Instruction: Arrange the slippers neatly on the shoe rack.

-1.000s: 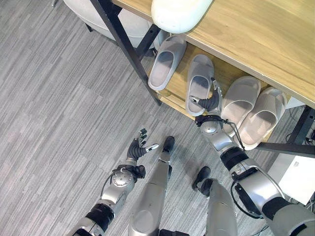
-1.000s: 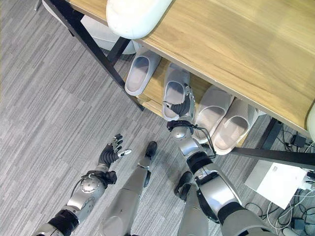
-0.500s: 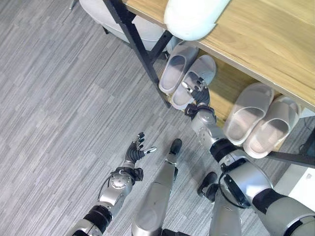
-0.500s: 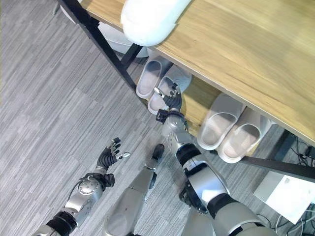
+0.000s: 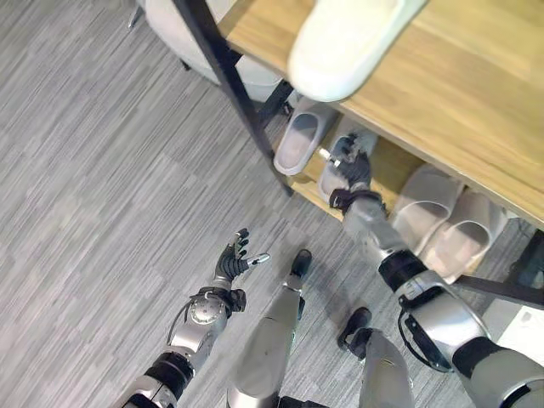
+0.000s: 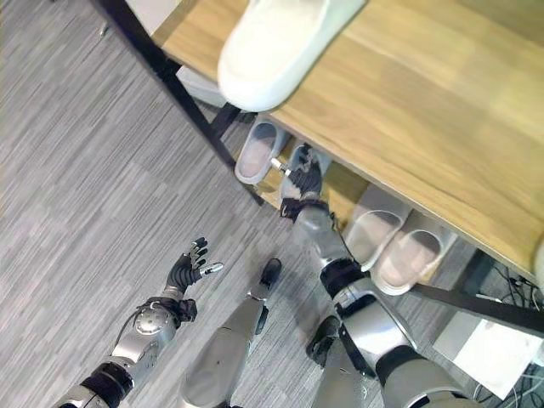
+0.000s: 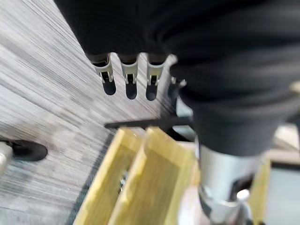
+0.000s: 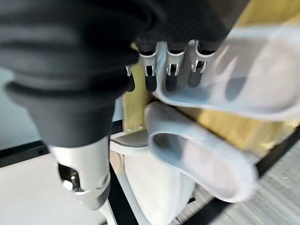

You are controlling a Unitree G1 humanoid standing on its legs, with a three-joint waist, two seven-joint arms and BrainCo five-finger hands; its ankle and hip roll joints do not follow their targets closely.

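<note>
- Step in hand, by my reading: squaring up the left pair on the lower shelf of the light wooden shoe rack with black metal legs (image 5: 255, 110). The right hand (image 5: 350, 167) hovers over a pale grey closed-toe rubber slipper (image 8: 243, 79), which lies just beside its mate, a second pale grey slipper (image 5: 299, 140), near the rack's black leg.
- Right hand's fingers (image 8: 169, 70): straight, dark tips held above the slipper and not curled round it (thumb stands apart from the slipper).
- Left hand (image 5: 234, 259): low over the grey wood-grain floor (image 5: 102, 170), fingers relaxed and spread, carrying nothing.
- The other pair of pale grey slippers (image 5: 446, 221) sits further right on the same shelf, side by side, toes inward. A large cream-white slipper (image 5: 348, 38) overhangs the top board's front edge.
- Next move, as a guess: nudge the slipper under the right hand until it runs parallel with its mate, heels level, then lift the fingers off without dragging it askew.
- Views compared: head views give the whole shelf and both pairs; the right wrist view shows the fingertip contact and the mate (image 8: 201, 154) lying close below the pushed slipper. The left wrist view shows straight fingers (image 7: 130, 77) above the floor and the rack's wooden edge.
</note>
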